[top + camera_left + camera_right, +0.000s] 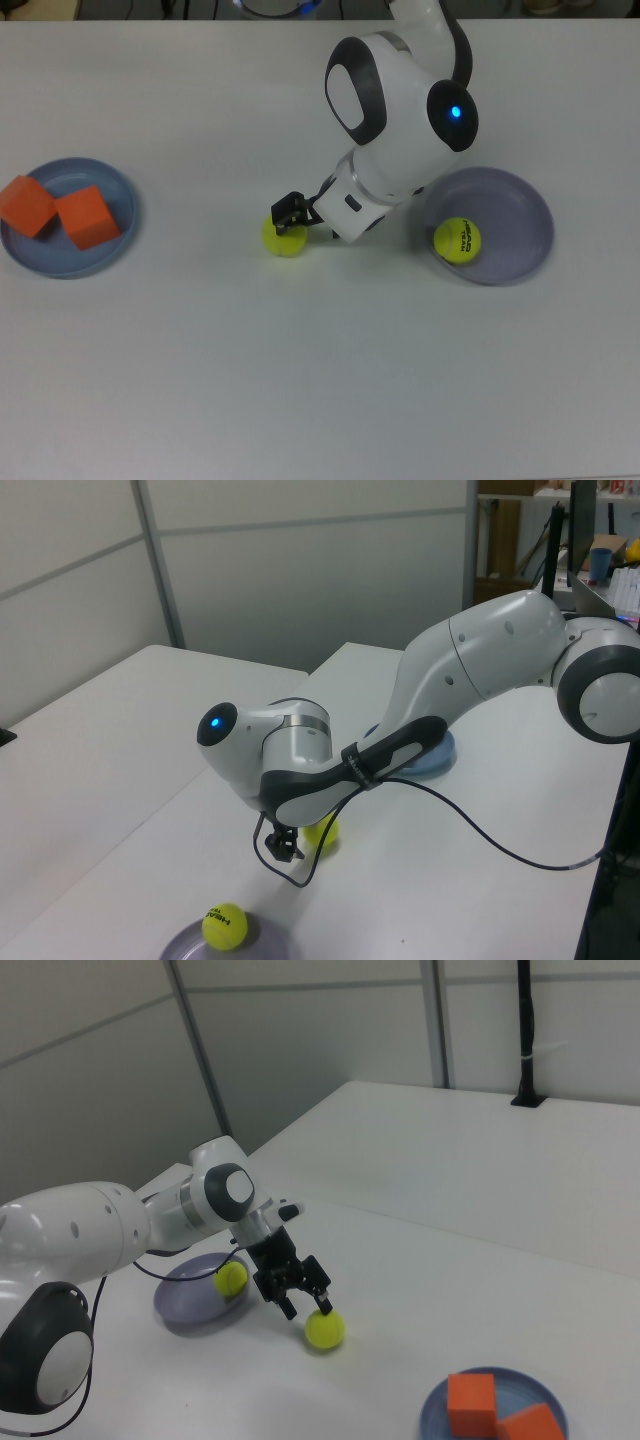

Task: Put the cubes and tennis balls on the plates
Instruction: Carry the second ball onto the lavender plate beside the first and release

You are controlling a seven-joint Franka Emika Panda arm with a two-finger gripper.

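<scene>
Two orange cubes [27, 205] [87, 216] lie on the light blue plate [100, 176] at the top view's left. On the lavender plate [515, 215] at the top view's right rests a tennis ball [457, 240] with black lettering. The second tennis ball [285, 238] lies on the bare table between the plates. My gripper [289, 220] is low over it and open. In the right view, the gripper [305, 1307] has one fingertip right above this ball [325, 1329], which is not between the fingers.
The white arm [400, 110] reaches in from the far edge of the top view and hangs over the table between the loose ball and the lavender plate. A black cable [470, 855] trails along the arm in the left view.
</scene>
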